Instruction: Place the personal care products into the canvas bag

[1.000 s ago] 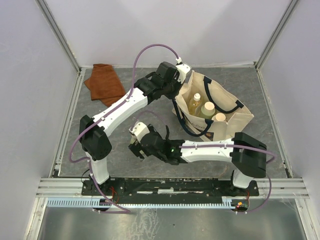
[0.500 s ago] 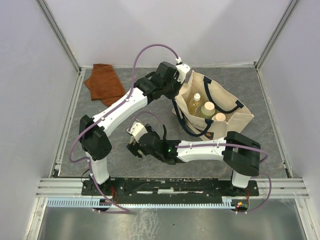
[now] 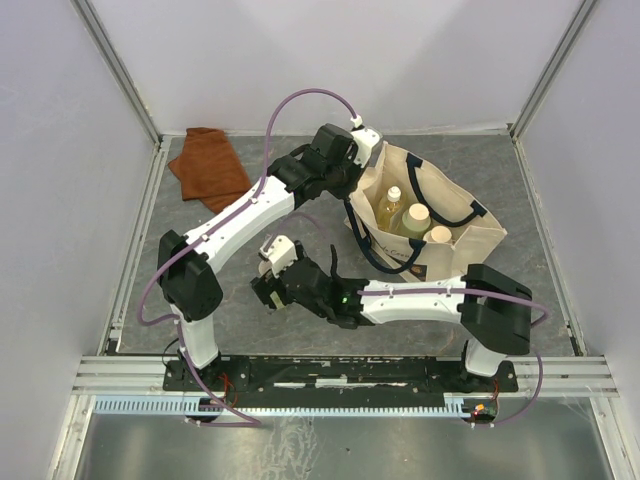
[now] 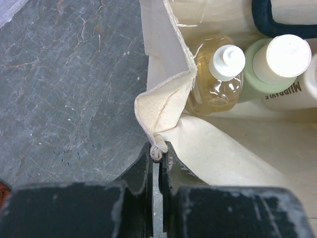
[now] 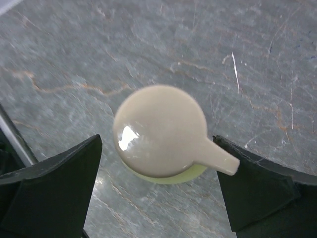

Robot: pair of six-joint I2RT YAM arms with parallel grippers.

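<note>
The canvas bag (image 3: 470, 238) stands at the back right, its mouth open. In it are the amber bottle (image 3: 390, 208), a pale green cream-capped bottle (image 3: 418, 217) and the cream-white bottle (image 3: 440, 235). My left gripper (image 3: 366, 152) is shut on the bag's near-left rim corner (image 4: 157, 148); the amber bottle (image 4: 218, 79) and the green bottle (image 4: 282, 59) show inside. My right gripper (image 3: 270, 285) is open over the table's left middle. It straddles the pale green spout-capped bottle (image 5: 158, 131), which stands upright. The spout touches the right finger (image 5: 262, 188); the left finger (image 5: 54, 188) stands apart.
A rust-brown folded cloth (image 3: 208, 165) lies at the back left corner. Metal rails (image 3: 135, 250) edge the grey stone table, with white walls behind. The bag's navy handles (image 3: 455, 213) hang from its rim.
My right gripper has shifted slightly up and left around the spout-capped bottle. The left arm has held still on the bag's rim.
</note>
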